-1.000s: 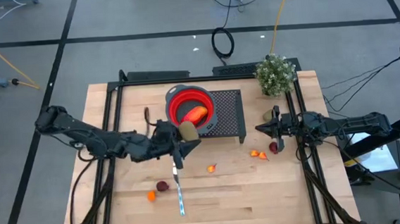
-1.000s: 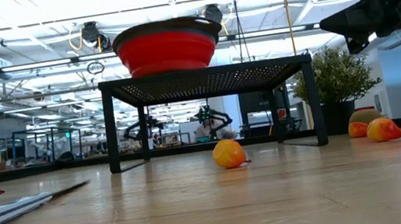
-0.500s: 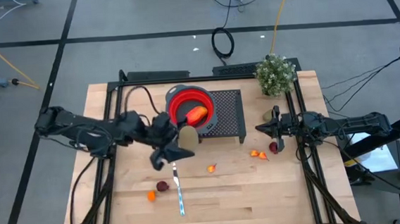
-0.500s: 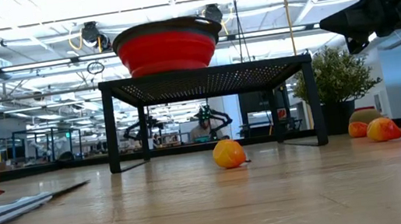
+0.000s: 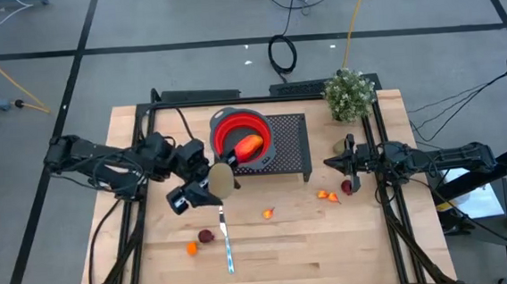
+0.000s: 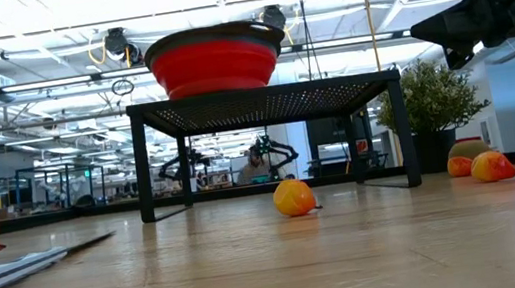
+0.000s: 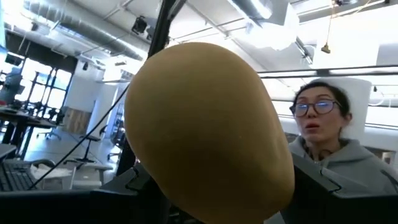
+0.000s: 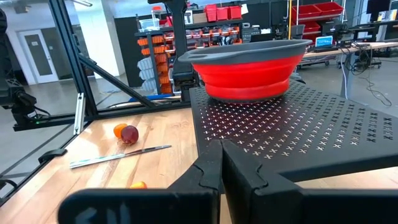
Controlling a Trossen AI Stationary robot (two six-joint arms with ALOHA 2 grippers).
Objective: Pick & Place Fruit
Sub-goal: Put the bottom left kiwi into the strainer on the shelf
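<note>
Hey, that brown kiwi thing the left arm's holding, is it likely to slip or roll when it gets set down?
The kiwi looks smooth and egg-shaped, so it may well roll once released. The left pincer grips it only low on its curved sides, so it could perhaps slip. It keeps its shape under that grip, so it seems fairly firm.

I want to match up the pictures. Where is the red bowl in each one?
High view: the red bowl sits on the black rack, upper middle.
Low view: the bowl is on top of the rack, left of centre.
Left wrist view: not in it.
Right wrist view: the bowl is on the rack, upper middle.
Shared landmark: the black rack.
</note>
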